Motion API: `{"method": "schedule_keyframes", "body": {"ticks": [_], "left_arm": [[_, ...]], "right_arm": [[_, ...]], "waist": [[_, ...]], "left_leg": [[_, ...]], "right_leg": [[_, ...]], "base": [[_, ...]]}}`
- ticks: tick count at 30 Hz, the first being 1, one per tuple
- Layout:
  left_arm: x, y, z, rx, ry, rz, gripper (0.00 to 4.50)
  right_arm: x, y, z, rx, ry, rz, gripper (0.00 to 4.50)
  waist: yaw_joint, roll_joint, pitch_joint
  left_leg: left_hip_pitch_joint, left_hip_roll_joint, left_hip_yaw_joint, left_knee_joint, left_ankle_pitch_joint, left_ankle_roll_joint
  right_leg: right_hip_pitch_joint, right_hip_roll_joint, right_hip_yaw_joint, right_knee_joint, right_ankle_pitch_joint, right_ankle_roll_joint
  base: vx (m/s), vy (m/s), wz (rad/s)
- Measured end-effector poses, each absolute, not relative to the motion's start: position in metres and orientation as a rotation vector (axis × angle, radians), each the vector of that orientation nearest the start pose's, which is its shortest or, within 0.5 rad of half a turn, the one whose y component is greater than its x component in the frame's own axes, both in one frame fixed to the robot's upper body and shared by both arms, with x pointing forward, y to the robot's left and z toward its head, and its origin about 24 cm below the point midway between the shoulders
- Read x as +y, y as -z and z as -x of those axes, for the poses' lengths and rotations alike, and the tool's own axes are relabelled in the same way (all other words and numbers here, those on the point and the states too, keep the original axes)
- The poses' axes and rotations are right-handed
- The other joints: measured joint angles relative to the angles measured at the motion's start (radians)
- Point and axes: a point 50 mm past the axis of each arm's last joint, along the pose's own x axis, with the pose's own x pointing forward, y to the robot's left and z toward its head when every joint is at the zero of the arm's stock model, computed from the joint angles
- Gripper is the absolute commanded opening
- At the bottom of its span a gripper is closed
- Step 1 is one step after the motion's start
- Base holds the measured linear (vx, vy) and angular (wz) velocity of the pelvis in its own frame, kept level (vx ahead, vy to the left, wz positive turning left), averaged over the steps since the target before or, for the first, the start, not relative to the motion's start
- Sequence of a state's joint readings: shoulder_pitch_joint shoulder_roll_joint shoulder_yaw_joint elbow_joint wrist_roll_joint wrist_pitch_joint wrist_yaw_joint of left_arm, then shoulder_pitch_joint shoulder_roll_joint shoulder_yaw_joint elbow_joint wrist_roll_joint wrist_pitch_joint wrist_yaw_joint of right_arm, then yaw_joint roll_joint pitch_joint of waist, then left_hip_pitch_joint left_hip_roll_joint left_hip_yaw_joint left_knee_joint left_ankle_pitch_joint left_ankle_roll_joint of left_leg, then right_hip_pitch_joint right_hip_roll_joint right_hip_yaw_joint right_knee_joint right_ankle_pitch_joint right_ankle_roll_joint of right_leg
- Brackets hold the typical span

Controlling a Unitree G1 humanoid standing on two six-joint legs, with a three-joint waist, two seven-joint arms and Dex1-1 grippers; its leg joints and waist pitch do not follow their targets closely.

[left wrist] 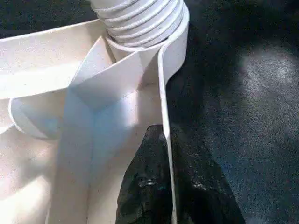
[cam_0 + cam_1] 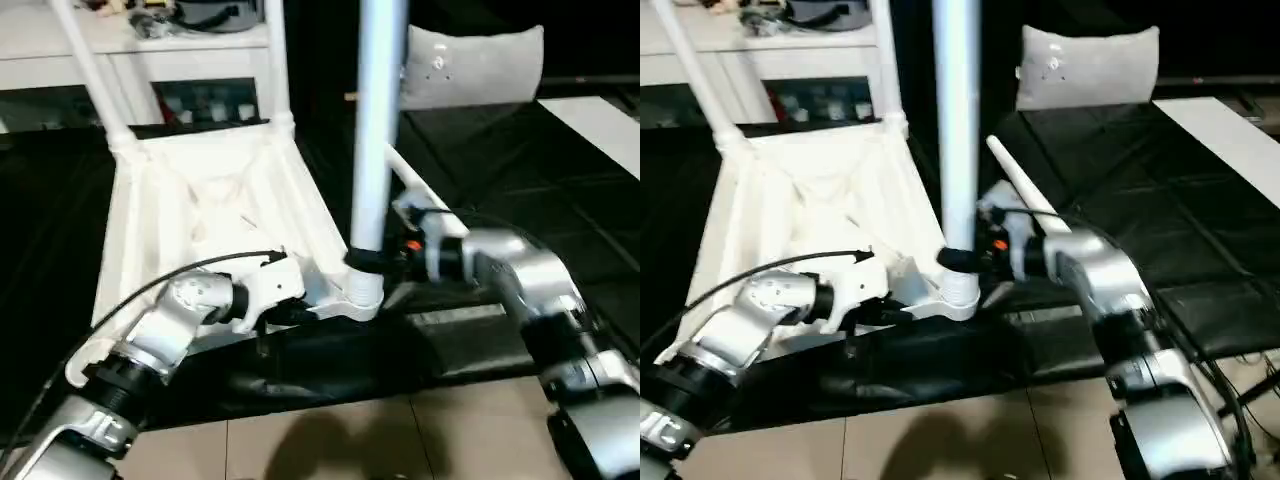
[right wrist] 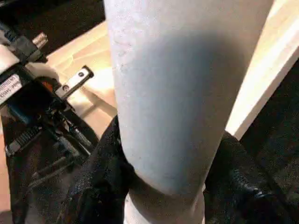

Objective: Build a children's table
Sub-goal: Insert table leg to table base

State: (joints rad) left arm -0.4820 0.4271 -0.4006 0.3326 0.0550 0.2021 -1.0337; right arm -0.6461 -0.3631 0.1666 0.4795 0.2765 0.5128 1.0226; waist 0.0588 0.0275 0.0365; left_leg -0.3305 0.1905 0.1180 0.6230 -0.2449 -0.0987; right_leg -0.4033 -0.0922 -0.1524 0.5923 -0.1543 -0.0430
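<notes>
Black mat (image 2: 520,170), beige tiled floor (image 2: 330,440)

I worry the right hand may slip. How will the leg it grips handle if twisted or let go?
The leg looks smooth and round, so the right hand may slip when twisting. It stands tall in the corner socket; if loose, it could tip. Probably stiff and light.

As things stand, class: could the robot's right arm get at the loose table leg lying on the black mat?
Probably, but not freely: the right gripper is shut on the upright leg. The loose leg lies just beside that arm, nothing between, so it must let go first.
</notes>
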Motion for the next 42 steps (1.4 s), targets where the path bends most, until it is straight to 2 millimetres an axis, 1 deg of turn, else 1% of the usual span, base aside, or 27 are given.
{"method": "schedule_keyframes", "body": {"ticks": [3,5,9,10,11,14,17,22,28,35,39,42], "left_arm": [[0.122,-0.045,-0.298,0.455,1.234,-0.527,0.0],[0.12,-0.044,-0.298,0.459,1.229,-0.503,0.0],[0.118,-0.04,-0.298,0.471,1.215,-0.464,0.0],[0.118,-0.039,-0.298,0.474,1.211,-0.456,0.0],[0.118,-0.039,-0.298,0.479,1.207,-0.453,0.0],[0.118,-0.038,-0.299,0.484,1.201,-0.443,0.0],[0.117,-0.038,-0.299,0.485,1.201,-0.442,0.0],[0.119,-0.038,-0.299,0.486,1.202,-0.466,0.0],[0.123,-0.039,-0.3,0.486,1.218,-0.515,0.0],[0.128,-0.044,-0.309,0.504,1.253,-0.562,0.0],[0.13,-0.046,-0.312,0.509,1.259,-0.579,0.0],[0.13,-0.047,-0.313,0.515,1.262,-0.584,0.0]], "right_arm": [[-0.142,-0.079,-0.33,0.43,-1.066,-0.057,1.86],[-0.148,-0.073,-0.325,0.393,-1.027,-0.121,1.86],[-0.153,-0.063,-0.316,0.338,-0.973,-0.178,1.86],[-0.154,-0.061,-0.314,0.316,-0.956,-0.178,1.86],[-0.155,-0.06,-0.312,0.305,-0.945,-0.176,1.86],[-0.154,-0.059,-0.309,0.279,-0.928,-0.153,1.86],[-0.151,-0.061,-0.306,0.257,-0.936,-0.091,1.86],[-0.144,-0.066,-0.306,0.25,-0.977,0.058,1.86],[-0.135,-0.072,-0.313,0.297,-1.042,0.127,1.86],[-0.13,-0.078,-0.323,0.346,-1.105,0.148,1.86],[-0.129,-0.079,-0.324,0.35,-1.115,0.154,1.86],[-0.127,-0.079,-0.324,0.348,-1.115,0.16,1.86]], "waist": [[0.002,0.002,-0.001],[0.002,0.004,-0.002],[-0.001,0.017,-0.01],[-0.004,0.023,-0.011],[-0.008,0.026,-0.013],[-0.019,0.031,-0.013],[-0.025,0.035,-0.013],[-0.033,0.035,-0.013],[-0.056,0.033,-0.012],[-0.058,0.025,-0.012],[-0.06,0.021,-0.012],[-0.062,0.021,-0.012]], "left_leg": [[0.002,0.0,0.001,0.0,-0.002,-0.003],[0.003,0.0,0.001,0.0,-0.002,-0.004],[0.003,0.0,0.001,-0.001,-0.002,-0.004],[0.004,0.0,0.001,-0.001,-0.003,-0.003],[0.004,0.0,0.001,-0.001,-0.003,-0.003],[0.004,0.0,0.001,-0.001,-0.002,-0.003],[0.004,0.0,0.001,-0.001,-0.002,-0.003],[0.003,0.0,0.0,-0.001,-0.002,-0.003],[0.003,0.0,-0.001,-0.001,-0.002,-0.002],[-0.001,0.002,-0.004,-0.002,-0.002,-0.002],[-0.001,0.002,-0.003,-0.003,-0.002,-0.002],[-0.001,0.002,-0.003,-0.003,-0.002,-0.002]], "right_leg": [[0.004,-0.001,0.0,-0.003,0.0,0.0],[0.007,-0.001,0.0,-0.005,0.0,0.0],[0.011,-0.001,0.0,-0.01,0.0,0.001],[0.013,0.0,0.0,-0.012,0.001,0.002],[0.013,0.0,0.0,-0.014,0.002,0.003],[0.014,0.0,-0.001,-0.015,0.002,0.004],[0.016,-0.001,-0.002,-0.016,0.002,0.004],[0.017,-0.001,-0.002,-0.017,0.002,0.005],[0.018,-0.001,-0.004,-0.018,0.001,0.006],[0.018,-0.001,-0.006,-0.019,0.001,0.007],[0.018,-0.001,-0.006,-0.019,0.0,0.007],[0.018,-0.001,-0.006,-0.019,0.0,0.007]], "base": [[0.0,0.0,0.0],[0.0,0.0,0.0],[0.0,0.0,0.0],[0.0,0.0,0.0],[0.0,0.0,0.0],[0.0,0.0,0.0],[0.0,0.0,0.0],[0.0,0.0,0.0],[0.0,0.0,0.0],[0.0,0.0,0.0],[0.0,0.0,0.0],[0.0,0.0,0.0]]}}
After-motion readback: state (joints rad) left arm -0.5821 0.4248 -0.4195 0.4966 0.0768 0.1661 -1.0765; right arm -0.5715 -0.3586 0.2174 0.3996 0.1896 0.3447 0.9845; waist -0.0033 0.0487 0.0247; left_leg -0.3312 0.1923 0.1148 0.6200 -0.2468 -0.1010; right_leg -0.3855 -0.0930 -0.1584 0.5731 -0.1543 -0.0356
